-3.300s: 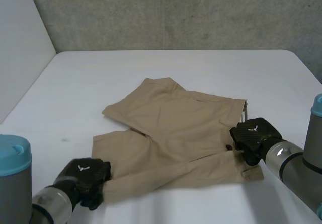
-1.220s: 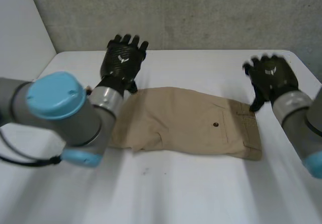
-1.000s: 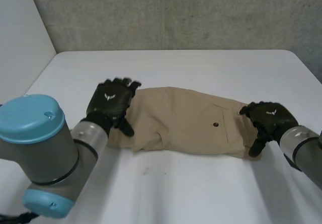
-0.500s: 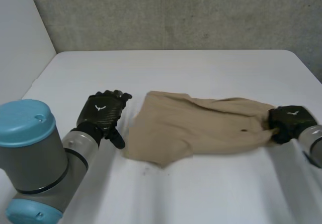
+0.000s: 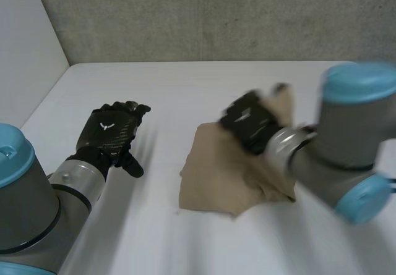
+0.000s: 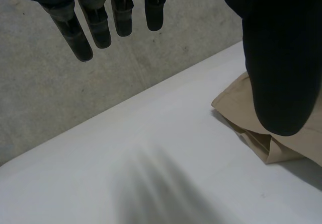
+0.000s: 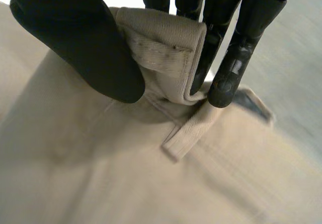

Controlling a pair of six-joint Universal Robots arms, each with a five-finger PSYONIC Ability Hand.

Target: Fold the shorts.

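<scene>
Pinching the shorts (image 5: pixel 213 182) by the waistband (image 7: pixel 161 43) between thumb and fingers, my right hand (image 5: pixel 250 123) should lay it squarely over the left edge. My left hand (image 5: pixel 108 136), straight-fingered and empty, could pin it.

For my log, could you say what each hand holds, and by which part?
The right hand pinches the shorts by the bunched waistband edge; the left hand holds nothing.
</scene>
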